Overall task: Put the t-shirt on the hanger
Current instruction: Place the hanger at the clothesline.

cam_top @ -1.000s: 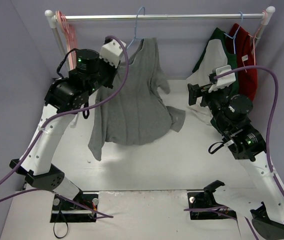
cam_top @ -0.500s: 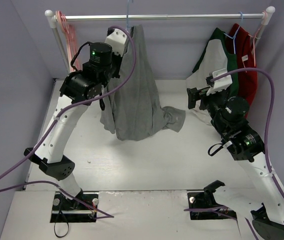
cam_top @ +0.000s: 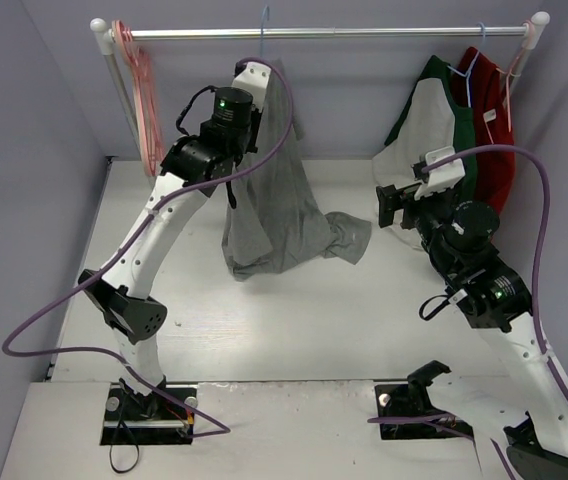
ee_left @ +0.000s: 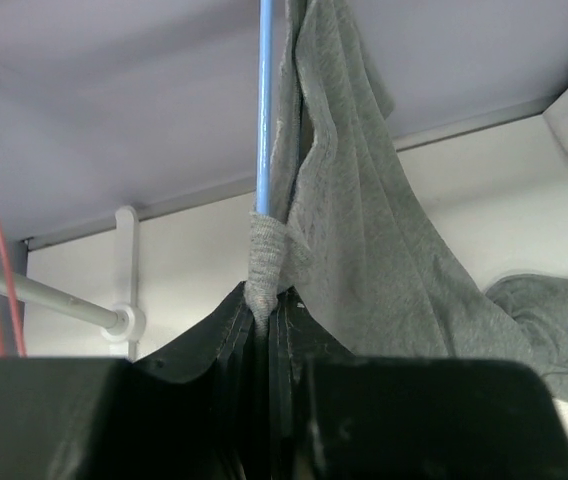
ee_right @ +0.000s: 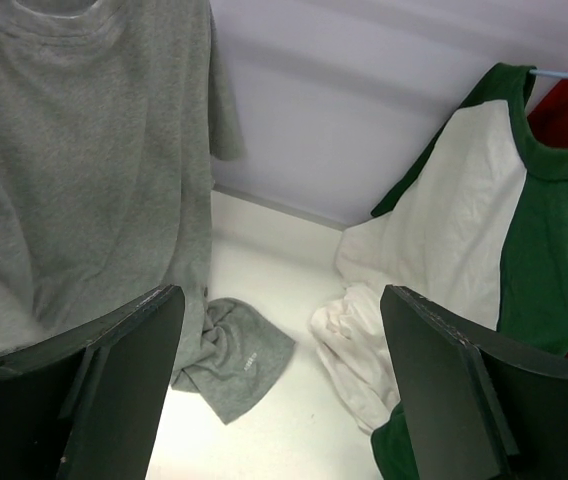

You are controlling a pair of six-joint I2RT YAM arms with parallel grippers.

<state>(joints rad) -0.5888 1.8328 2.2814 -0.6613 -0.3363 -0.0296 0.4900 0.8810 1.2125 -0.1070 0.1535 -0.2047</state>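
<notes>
The grey t-shirt hangs edge-on below the rail, its hem bunched on the table. The light-blue wire of the hanger rises straight up from my left gripper. That gripper is shut on a fold of the t-shirt wrapped round the wire. The hanger's hook is at the rail; I cannot tell whether it rests on it. In the top view the left gripper is high, just under the rail. My right gripper stands open and empty to the right of the t-shirt, apart from it.
A white rail spans the back. Pink hangers hang at its left end. A white-and-green shirt on its own blue hanger and a red garment hang at the right, close behind the right arm.
My left arm has moved slightly down and to the right with the t-shirt and hanger. The shirt now hangs edge-on. The right arm has hardly moved.
</notes>
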